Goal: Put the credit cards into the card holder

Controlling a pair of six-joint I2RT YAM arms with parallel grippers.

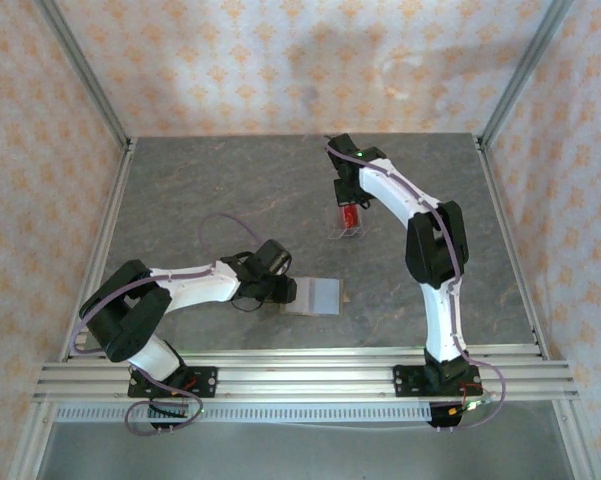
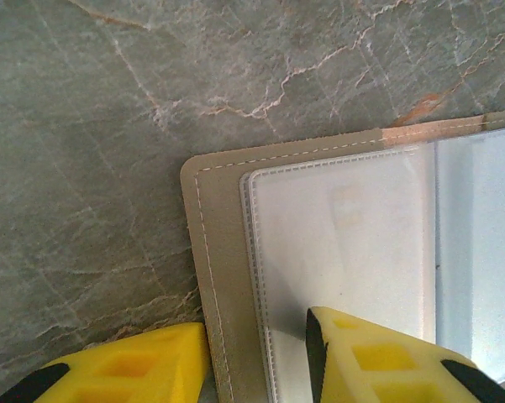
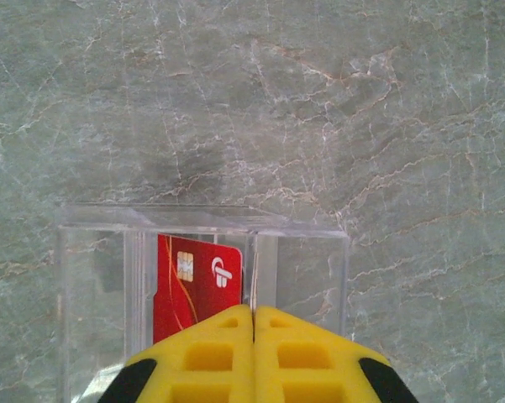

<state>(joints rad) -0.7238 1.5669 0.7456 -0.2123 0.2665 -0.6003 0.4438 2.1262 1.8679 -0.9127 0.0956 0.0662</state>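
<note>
Item: red credit card (image 3: 193, 277), upright in the clear rack (image 3: 92, 252), close to my right gripper (image 3: 254, 312). Jaws together; I cannot tell if they pinch anything.
Item: card holder (image 1: 315, 296), open flat, nearer my left gripper (image 2: 254, 327), jaws apart astride its edge. Open table (image 1: 230, 180) between.

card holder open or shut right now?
Open. The card holder lies spread flat on the table, with its pale, clear inner pockets facing up inside the olive stitched border.
</note>
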